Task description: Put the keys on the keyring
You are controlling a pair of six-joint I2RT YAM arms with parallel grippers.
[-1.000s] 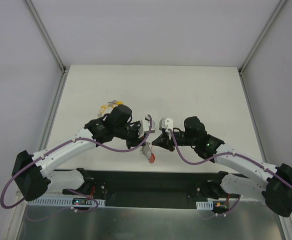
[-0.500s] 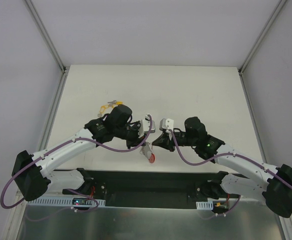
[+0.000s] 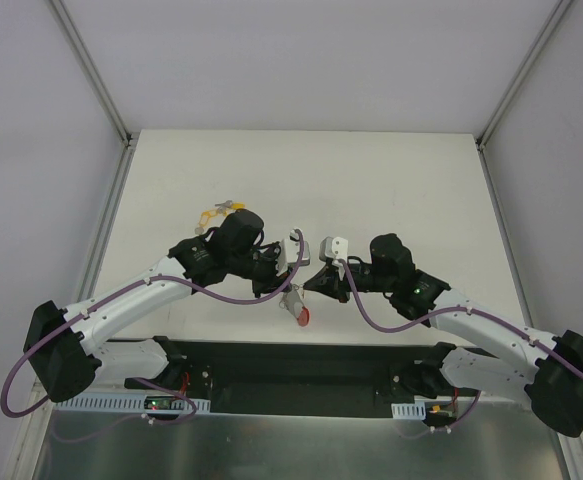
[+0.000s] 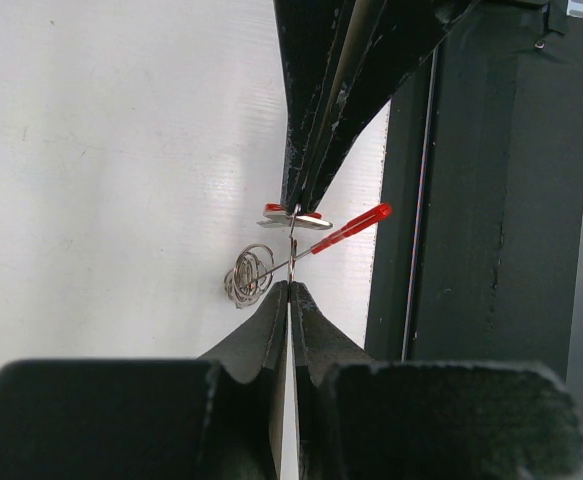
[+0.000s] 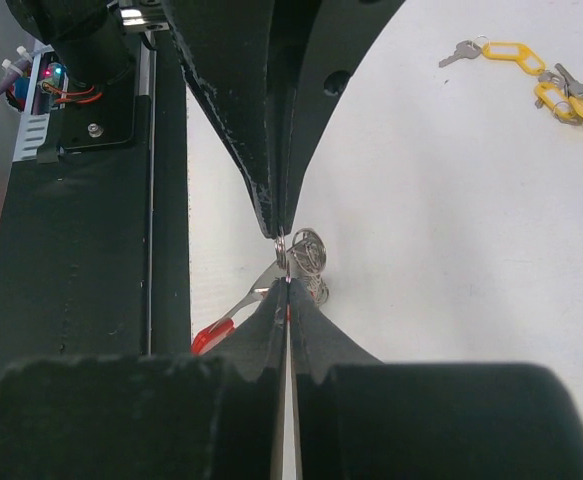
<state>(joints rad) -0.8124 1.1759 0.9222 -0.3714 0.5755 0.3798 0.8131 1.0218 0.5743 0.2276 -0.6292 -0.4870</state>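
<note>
1. None of the task looked finished: the keys (image 5: 516, 58), on yellow tags, lay loose on the desk (image 3: 371, 180), far back and well apart from the keyring (image 4: 351, 228).
2. A few small silvery rings hung right by the pinch point. Whether a key was among them could not be told.
3. Threading every key was therefore judged to be left.
4. The keyring was held off the desk near its front edge, between the two arms, with the red half pointing toward the black base plate.
5. The left gripper (image 4: 289, 292) was clenched on the keyring's thin metal part.
6. The right gripper (image 5: 286, 290) was clenched on the same metal, tip to tip with the left.
7. Both arms reached inward from their bases, elbows out, with the wrists facing each other over the middle of the desk.
</note>
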